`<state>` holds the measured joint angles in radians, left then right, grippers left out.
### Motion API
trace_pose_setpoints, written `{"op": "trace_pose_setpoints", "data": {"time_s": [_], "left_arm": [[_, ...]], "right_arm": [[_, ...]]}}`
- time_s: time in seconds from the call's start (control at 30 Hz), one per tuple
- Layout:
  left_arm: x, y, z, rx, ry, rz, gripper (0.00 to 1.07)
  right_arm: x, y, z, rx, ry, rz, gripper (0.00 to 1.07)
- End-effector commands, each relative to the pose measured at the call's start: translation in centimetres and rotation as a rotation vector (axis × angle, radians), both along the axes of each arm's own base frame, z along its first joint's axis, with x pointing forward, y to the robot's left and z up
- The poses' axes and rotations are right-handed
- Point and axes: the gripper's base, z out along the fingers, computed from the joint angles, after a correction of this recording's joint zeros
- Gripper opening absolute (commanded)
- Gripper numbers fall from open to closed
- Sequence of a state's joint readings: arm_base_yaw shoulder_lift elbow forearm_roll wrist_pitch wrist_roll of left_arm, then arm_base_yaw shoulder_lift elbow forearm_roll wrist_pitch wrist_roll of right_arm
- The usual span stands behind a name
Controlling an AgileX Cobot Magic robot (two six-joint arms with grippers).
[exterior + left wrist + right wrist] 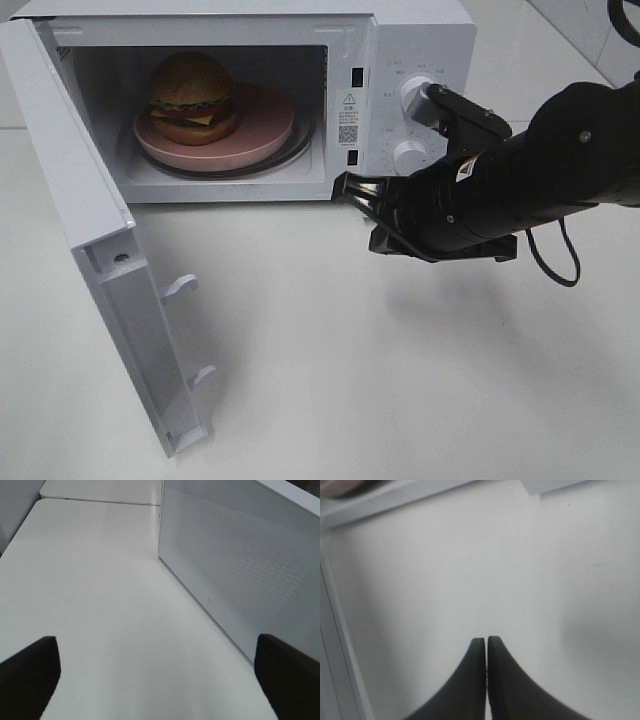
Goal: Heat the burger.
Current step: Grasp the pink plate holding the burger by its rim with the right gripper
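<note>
The white bench (pixel 400 380) carries a microwave (pixel 420 60) with its door (pixel 90 250) open. Only the high view shows the burger (pixel 192 95), inside it on a pink plate (pixel 265 135). The right claw (pixel 486 642) is pinched closed and empty below the microwave's dials. The left claw (pixel 160 680), outside the high view, gapes wide beside a dotted white panel.

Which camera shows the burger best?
The exterior high view: the burger sits unobstructed on the pink plate inside the open microwave. The left wrist view shows none of it; the right wrist view, at most a blurred sliver.
</note>
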<state>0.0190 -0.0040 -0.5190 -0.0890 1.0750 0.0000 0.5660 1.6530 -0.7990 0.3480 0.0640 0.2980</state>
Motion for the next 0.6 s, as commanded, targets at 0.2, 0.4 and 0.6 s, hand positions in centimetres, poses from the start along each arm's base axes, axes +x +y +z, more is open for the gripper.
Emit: {"op": "trace_pose_setpoints", "data": {"time_s": [0.2, 0.4, 0.6], "left_arm": [[0.0, -0.1, 0.0, -0.006, -0.014, -0.001, 0.98], [0.0, -0.1, 0.0, -0.006, -0.014, -0.001, 0.98], [0.0, -0.1, 0.0, -0.006, -0.014, -0.001, 0.98]], "right_arm": [[-0.4, -0.6, 2.1, -0.210, 0.026, 0.221, 0.01], [-0.4, -1.1, 3.3, -0.378, 0.060, 0.380, 0.02], [-0.6, -1.3, 4.3, -0.521, 0.068, 0.650, 0.03]]}}
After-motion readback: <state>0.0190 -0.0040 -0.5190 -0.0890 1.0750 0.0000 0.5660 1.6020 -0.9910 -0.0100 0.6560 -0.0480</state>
